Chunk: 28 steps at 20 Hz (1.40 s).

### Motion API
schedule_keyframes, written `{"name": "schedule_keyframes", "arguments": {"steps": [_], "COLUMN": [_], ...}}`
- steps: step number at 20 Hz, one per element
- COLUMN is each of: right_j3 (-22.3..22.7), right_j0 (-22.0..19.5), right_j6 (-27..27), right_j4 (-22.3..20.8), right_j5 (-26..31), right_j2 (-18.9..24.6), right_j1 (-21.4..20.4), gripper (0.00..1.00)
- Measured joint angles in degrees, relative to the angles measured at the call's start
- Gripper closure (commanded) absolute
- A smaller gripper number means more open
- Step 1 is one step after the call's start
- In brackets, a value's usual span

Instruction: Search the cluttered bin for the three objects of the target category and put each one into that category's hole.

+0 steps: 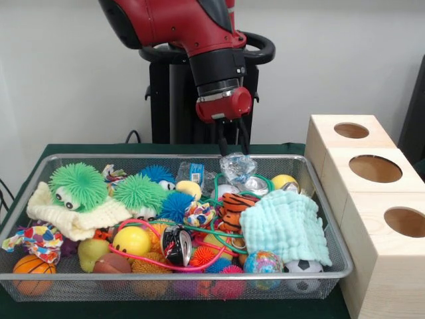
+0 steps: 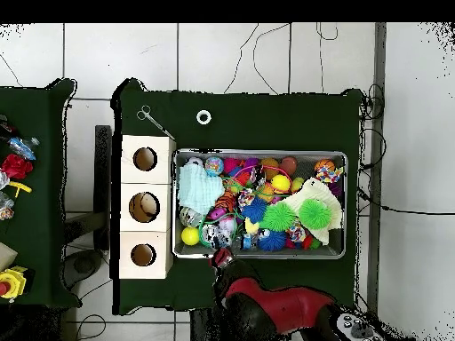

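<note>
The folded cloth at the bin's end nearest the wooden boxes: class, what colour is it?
The cloth is pale mint green, seen best in the front view.

A white ring (image 2: 203, 116) and metal tongs (image 2: 155, 122) lie on the green tablecloth (image 2: 267, 115).

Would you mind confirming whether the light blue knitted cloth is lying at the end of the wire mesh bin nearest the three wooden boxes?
Yes, the light blue knitted cloth lies at the end of the wire mesh bin beside the wooden boxes.
</note>
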Motion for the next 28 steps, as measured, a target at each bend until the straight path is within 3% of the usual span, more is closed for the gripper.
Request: {"name": "schedule_keyframes", "arguments": {"steps": [15,22,28], "right_j3": [0.0,0.0,-1.0], "right_j0": [0.4,0.7,1.8], "right_j6": [0.0,0.0,0.0], "right_j4": [0.0,0.1,2.6], "right_j5": [-1.6,-2.0,-7.5], "right_j2": [0.0,-2.0,-4.4], "right_j1": [0.4,3.8,7.0], "gripper": [0.00,0.00,0.00]}}
